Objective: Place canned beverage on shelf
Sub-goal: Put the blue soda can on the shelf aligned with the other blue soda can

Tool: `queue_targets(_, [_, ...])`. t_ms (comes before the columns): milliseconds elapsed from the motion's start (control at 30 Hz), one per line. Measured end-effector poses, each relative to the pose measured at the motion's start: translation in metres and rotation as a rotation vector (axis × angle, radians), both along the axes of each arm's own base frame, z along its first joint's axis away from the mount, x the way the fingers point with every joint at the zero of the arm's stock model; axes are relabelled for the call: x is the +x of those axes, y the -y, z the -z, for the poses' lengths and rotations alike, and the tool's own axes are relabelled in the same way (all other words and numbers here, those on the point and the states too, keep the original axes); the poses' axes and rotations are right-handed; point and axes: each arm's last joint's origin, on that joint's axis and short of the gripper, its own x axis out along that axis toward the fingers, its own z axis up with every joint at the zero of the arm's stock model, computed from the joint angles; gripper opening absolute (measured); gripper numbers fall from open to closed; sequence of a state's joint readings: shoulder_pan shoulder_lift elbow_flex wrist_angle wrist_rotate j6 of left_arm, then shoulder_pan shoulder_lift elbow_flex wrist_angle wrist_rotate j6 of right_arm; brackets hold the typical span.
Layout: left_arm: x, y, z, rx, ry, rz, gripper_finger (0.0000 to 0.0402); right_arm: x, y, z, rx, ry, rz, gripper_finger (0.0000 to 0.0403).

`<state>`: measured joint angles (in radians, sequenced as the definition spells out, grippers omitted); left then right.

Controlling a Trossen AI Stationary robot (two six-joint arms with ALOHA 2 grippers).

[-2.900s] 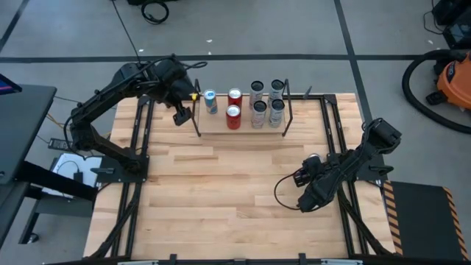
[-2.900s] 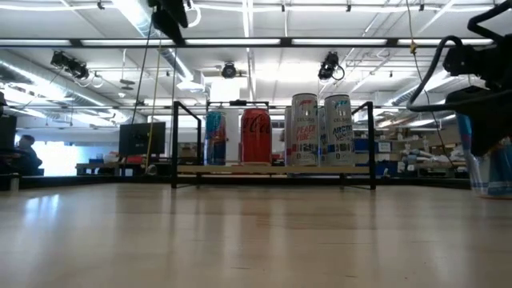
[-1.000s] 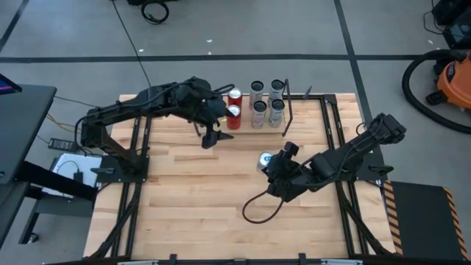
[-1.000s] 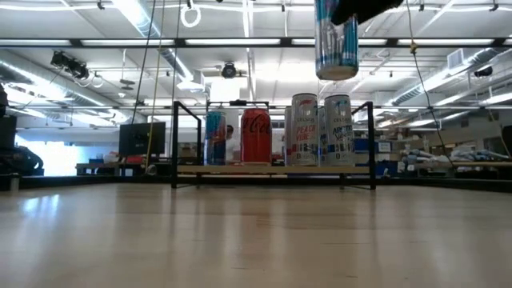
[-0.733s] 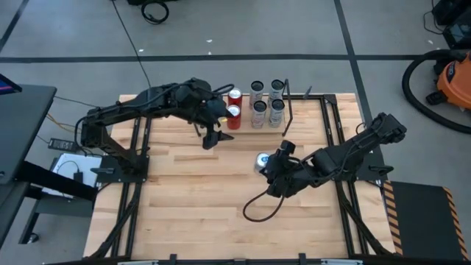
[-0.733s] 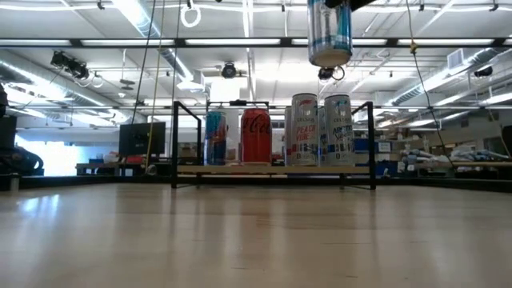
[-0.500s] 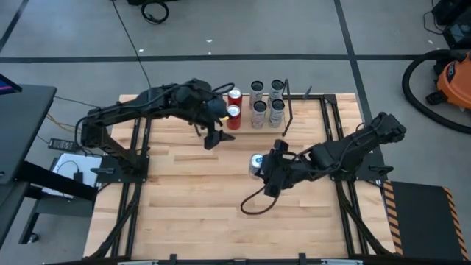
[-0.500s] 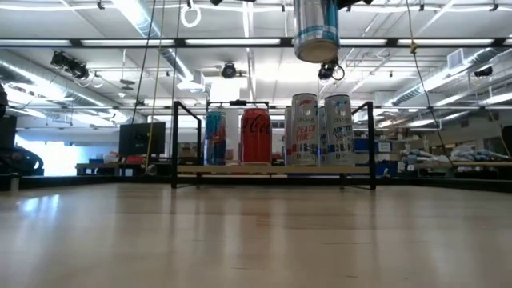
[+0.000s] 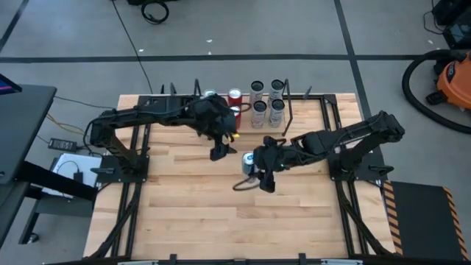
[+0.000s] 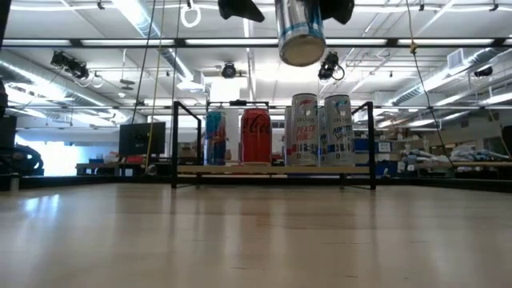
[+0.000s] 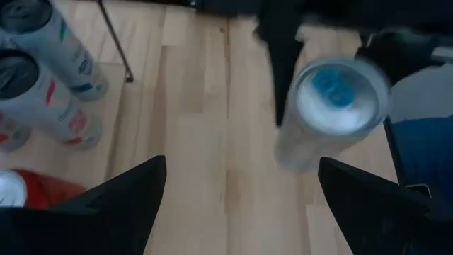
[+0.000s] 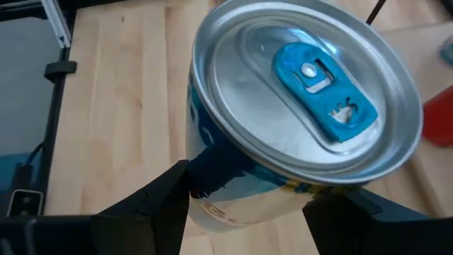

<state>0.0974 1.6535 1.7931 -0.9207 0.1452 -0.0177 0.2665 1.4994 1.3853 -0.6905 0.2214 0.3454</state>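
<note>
The can point(image 12: 297, 120) is a tall slim aluminium one with a blue pull tab, so I'd guess it's stiff enough along its length but thin-walled and easy to dent if squeezed hard, plus the printed side is smooth and probably a bit slick. If it's full it'll have some heft and want to swing. Best place to hold it looks like the upper side wall just under the rim, which is where the right gripper point(image 12: 248, 205) has it: one dark finger on either side of the body, pinching it below the lid. It hangs well above the tabletop point(image 9: 191, 199), out in front of the shelf point(image 10: 272, 170) and not on it yet. Long axis is close to vertical, tab end up toward the fingers, base down, though in the low view the bottom looks tipped a little so it's not dead plumb. The left gripper point(image 11: 237, 191) sits just beside it with its fingers spread wide and nothing between them, the can out ahead of that gap. On the shelf there are already a blue can point(image 10: 214, 138), two red cans point(image 10: 256, 136) and some tall white cans point(image 10: 320, 130), all upright.
</note>
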Motion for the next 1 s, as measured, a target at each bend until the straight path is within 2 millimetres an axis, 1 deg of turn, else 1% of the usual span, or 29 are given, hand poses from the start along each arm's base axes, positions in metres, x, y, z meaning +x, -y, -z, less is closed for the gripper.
queue_targets(233, [0.001,0.012,0.007,-0.007,-0.063,0.034,0.0371,0.015,0.012,0.015,0.098,-0.06,-0.041,0.024])
queue_targets(300, [0.001,0.014,0.01,-0.018,-0.084,0.049,0.0371,0.018,0.014,0.016,0.121,-0.056,-0.054,0.024])
queue_targets(400, [0.005,0.018,0.013,-0.021,-0.087,0.062,0.0371,0.023,0.016,0.017,0.14,-0.041,-0.069,0.024])
queue_targets(467, [0.011,0.02,0.02,-0.023,-0.101,0.068,0.0371,0.024,0.017,0.02,0.151,-0.061,-0.076,0.024])
queue_targets(767, [0.022,0.032,0.027,-0.033,-0.092,0.088,0.0371,0.033,0.014,0.031,0.137,-0.076,-0.104,0.024])
queue_targets(867, [0.022,0.035,0.031,-0.038,-0.124,0.088,0.0371,0.036,0.013,0.036,0.135,-0.094,-0.107,0.024])
queue_targets(1000, [0.028,0.036,0.037,-0.05,-0.138,0.098,0.0371,0.038,0.012,0.038,0.129,-0.088,-0.134,0.024])
